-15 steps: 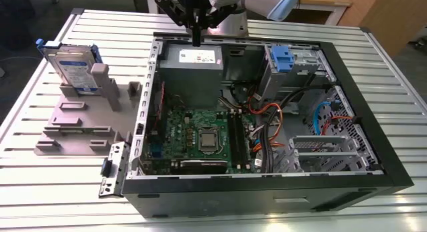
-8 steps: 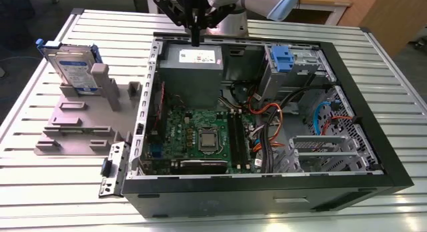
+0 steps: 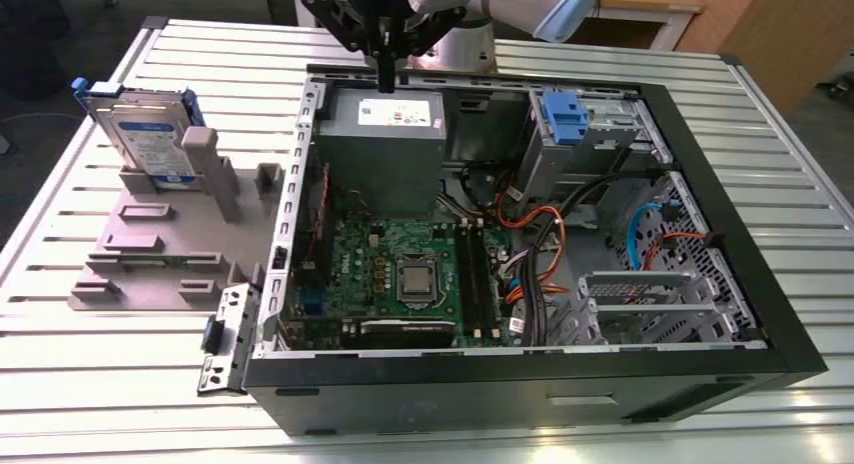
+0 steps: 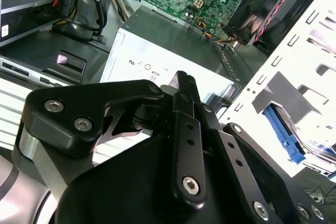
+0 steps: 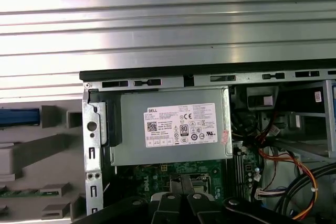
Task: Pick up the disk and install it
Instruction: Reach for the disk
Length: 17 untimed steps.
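1. An open computer case (image 3: 795,324) lies on its side on the slatted metal counter (image 3: 214,54). Inside it are a green motherboard (image 3: 400,269), a grey power supply box (image 3: 380,149) with a white sticker, and an upright silver cage (image 3: 587,144) with a blue latch (image 3: 565,116). A tangle of orange and black cables (image 3: 534,219) runs between them.
2. The disk (image 3: 144,134) stands on edge in a grey fixture (image 3: 160,234) on the counter. It is outside the case on the exterior view's left, with its blue side rails showing.
3. The case's perforated side wall (image 3: 296,184) stands between the disk and the interior.
4. The end effector (image 3: 387,82) hangs above the far rim of the case, over the power supply box and well apart from the disk.
5. In both wrist views the black fingers (image 4: 185,85) (image 5: 181,182) are pressed together, closed on nothing.
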Each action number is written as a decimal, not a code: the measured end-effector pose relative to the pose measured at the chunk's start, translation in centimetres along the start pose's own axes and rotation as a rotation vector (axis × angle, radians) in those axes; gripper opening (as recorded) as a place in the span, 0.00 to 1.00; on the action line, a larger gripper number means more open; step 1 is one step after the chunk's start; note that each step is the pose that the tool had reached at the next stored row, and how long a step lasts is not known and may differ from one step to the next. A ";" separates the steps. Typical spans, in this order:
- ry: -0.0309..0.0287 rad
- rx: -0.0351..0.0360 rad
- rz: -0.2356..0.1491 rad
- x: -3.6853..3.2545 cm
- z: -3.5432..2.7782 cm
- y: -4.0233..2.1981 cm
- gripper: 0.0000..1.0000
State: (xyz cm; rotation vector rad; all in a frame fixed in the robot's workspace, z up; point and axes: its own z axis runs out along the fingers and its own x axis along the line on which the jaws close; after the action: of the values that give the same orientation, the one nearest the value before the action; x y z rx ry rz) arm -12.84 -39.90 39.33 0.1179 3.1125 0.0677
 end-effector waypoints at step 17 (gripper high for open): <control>0.0000 0.0000 0.000 1.13 -0.01 -0.08 0.11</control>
State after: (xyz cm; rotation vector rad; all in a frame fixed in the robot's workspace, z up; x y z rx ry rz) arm -13.98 -39.90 39.31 0.1180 3.1125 0.0676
